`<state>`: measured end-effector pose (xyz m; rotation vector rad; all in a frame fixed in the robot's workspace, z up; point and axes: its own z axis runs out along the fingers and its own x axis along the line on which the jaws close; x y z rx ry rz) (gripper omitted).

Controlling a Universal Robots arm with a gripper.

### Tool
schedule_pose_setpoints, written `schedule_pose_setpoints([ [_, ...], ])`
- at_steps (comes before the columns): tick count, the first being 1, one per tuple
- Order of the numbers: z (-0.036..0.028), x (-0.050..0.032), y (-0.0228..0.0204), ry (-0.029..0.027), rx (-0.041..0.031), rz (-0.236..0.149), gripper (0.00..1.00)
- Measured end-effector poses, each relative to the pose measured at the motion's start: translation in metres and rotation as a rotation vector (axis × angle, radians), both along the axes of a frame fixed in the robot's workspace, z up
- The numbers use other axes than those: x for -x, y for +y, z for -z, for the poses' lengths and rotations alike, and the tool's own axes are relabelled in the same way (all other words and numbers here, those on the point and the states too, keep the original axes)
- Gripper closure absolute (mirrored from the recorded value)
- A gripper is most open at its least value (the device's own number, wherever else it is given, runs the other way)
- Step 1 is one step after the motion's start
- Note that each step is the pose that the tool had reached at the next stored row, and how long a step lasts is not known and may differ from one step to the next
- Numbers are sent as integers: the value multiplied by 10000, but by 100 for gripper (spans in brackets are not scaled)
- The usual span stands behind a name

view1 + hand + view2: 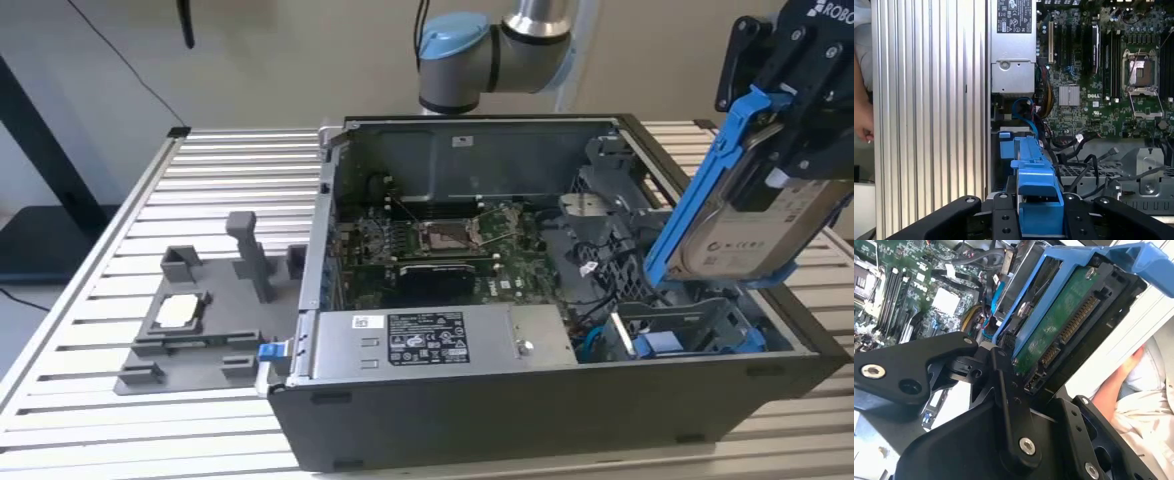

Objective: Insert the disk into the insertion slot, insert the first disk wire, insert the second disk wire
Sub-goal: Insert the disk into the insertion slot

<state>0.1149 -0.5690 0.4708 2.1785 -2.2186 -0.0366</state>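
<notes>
Your end effector (797, 165) is pinched on the disk (747, 225), which hangs tilted in open air over the computer case (534, 415). Just below the disk's lower edge sits the insertion slot (683, 325), at the case's corner, with blue plastic parts in it. Cables (1079, 160), the power-supply box (427, 335) and the motherboard (441, 240) lie inside the case beside it. A person's hand (864, 125) rests beyond the table (929, 100) edge.

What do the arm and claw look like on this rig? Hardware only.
Arm: silver-grey tube with rounded grey joints and light blue caps. Claw: matte black, angular flat plates, white lettering on its body; linkage bars pinned with silver screws.
</notes>
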Motion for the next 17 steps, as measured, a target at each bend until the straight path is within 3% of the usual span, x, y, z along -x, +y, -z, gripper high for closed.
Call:
schedule_pose_setpoints([
  [6, 50, 0, 0, 0, 1, 0, 67],
  [17, 210, 0, 0, -16, 2, 0, 67],
])
